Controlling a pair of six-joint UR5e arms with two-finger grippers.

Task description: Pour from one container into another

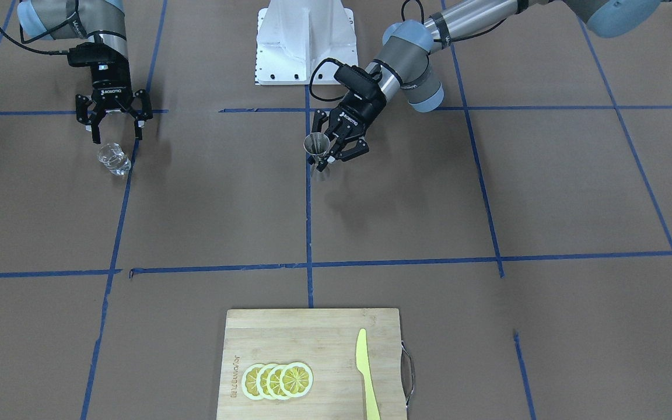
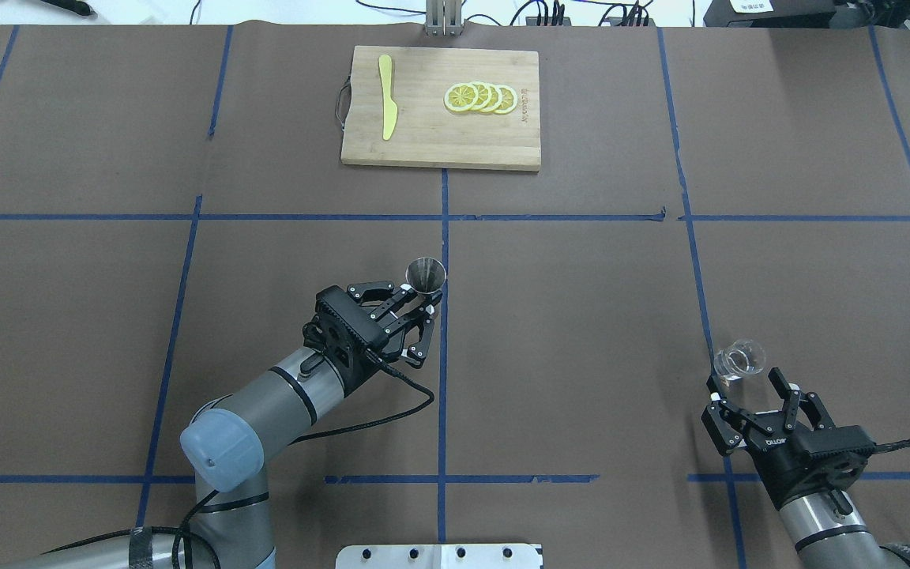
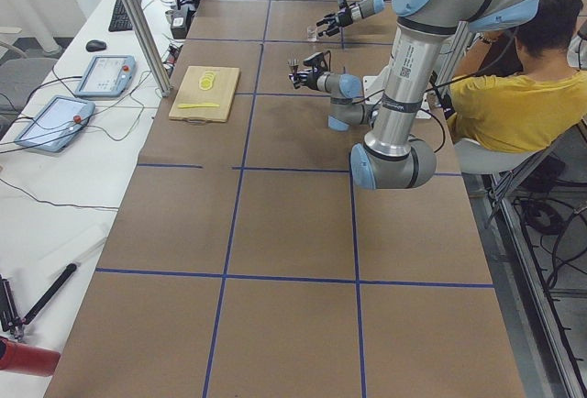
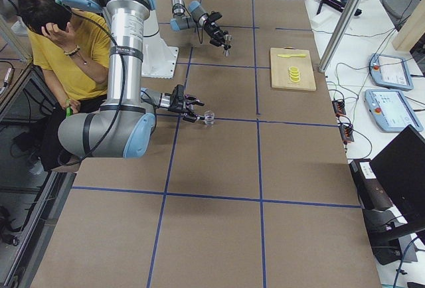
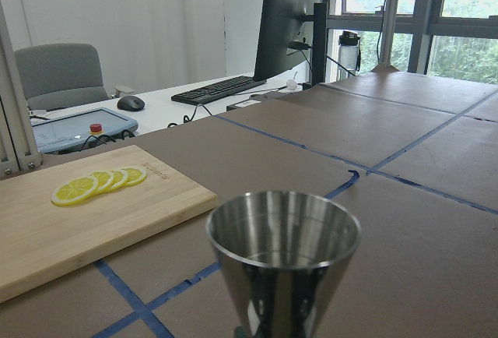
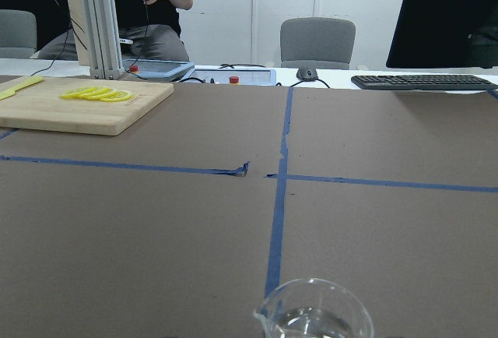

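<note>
The left claw (image 2: 427, 307) is clamping on the lower part of the steel jigger (image 2: 426, 274) near the middle of the table (image 2: 581, 316). It is holding the jigger upright w/ the open mouth up, prob. so that it is ready for receiving liquid. I cannot tell if its foot is touching the table. The glass cup (image 2: 740, 358) is standing far to the right, well apart from the jigger, w/ what looks like a little clear liquid inside. Its lip seems to be pointing left, i.e. toward the jigger side. The right claw (image 2: 744, 382) is hanging low on the near side of the cup w/ fingers wide apart, gripping nothing. The cup is sitting just beyond the fingertips, not btw. them yet. I am judging this as the approach step, so grasp, carry and pour are not done yet. At the far edge the cutting board (image 2: 423, 142) is carrying lemon slices (image 2: 480, 97) & a yellow knife (image 2: 387, 107), out of the way.
</note>
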